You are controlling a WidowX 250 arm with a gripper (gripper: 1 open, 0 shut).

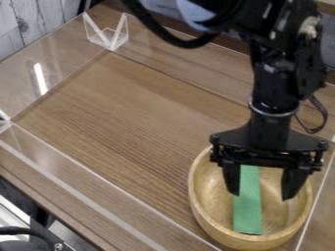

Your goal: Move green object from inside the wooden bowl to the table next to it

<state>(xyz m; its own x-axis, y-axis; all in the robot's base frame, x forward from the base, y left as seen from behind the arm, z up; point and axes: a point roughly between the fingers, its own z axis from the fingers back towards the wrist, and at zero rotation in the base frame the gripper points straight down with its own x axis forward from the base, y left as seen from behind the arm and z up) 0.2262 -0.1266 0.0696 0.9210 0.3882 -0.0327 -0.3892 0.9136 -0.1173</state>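
The gripper (268, 174) hangs spread wide, pointing down over the wooden bowl (210, 201) near the tabletop's (124, 113) front right corner. Directly beneath it lies the green bar (249, 204), its long axis running front-to-back between the fingers.

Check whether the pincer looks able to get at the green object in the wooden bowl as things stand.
Probably yes. The pincer hangs open, pointing down over the wooden bowl, its fingers straddling the upper end of the green object. The bar lies flat and uncovered on the bowl's floor; nothing else is in the bowl to block a descent.
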